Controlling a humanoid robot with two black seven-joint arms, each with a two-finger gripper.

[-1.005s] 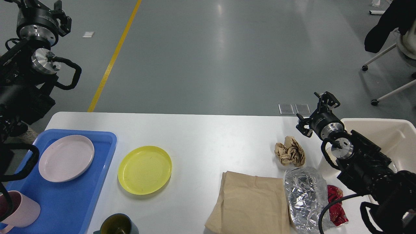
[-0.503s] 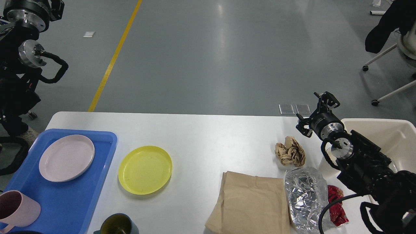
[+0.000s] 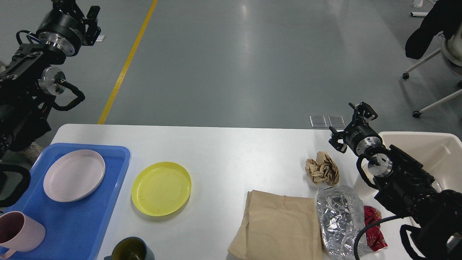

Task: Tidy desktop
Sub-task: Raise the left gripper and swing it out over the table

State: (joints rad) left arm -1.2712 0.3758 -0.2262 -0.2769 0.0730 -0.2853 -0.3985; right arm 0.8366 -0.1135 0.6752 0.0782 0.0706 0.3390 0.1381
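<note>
The white desktop [image 3: 231, 144] fills the lower half of the head view. On it lie a yellow plate [image 3: 161, 189], a crumpled brown paper ball [image 3: 322, 168], a flat brown paper bag [image 3: 279, 225], a crinkled foil sheet [image 3: 339, 216] and a red wrapper [image 3: 373, 227]. My right gripper [image 3: 347, 123] hovers over the desktop's far right edge, just behind the paper ball, open and empty. My left gripper [image 3: 77, 9] is raised high at the top left, off the desktop and partly cut by the frame edge.
A blue tray [image 3: 108, 216] at the left holds a pink plate [image 3: 74, 175] and a pink mug [image 3: 18, 231]. A dark green mug [image 3: 131, 249] stands at the front edge. A beige bin [image 3: 429, 144] sits at the right, behind my right arm.
My left arm has swung, its gripper end now further right and slightly lower than half a second ago. The right arm and all objects have stayed put.
</note>
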